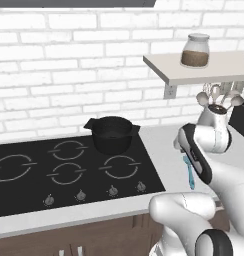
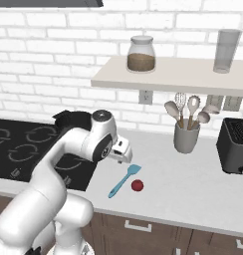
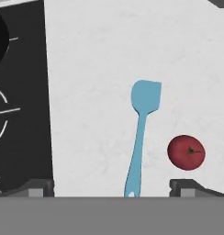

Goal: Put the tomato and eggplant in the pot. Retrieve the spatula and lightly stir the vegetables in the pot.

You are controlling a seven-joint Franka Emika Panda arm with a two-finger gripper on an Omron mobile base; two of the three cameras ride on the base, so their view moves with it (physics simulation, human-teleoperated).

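Note:
The light-blue spatula (image 3: 141, 133) lies flat on the white counter, blade away from me, with the red tomato (image 3: 186, 152) just to its right. My gripper (image 3: 113, 188) hovers above them, open, one fingertip on each side of the spatula handle and nothing between them. From the right base view the hand (image 2: 122, 152) hangs over the spatula (image 2: 124, 180) and tomato (image 2: 137, 186). The black pot (image 1: 112, 132) stands on the back right burner of the cooktop, to the left of the hand. The eggplant is out of view.
The black cooktop (image 1: 69, 170) fills the counter's left part. A grey utensil cup (image 2: 186, 137) with spoons and a whisk and a dark toaster (image 2: 235, 144) stand at the back right. A shelf (image 2: 168, 74) above carries a jar (image 2: 141, 54) and a glass (image 2: 226, 50).

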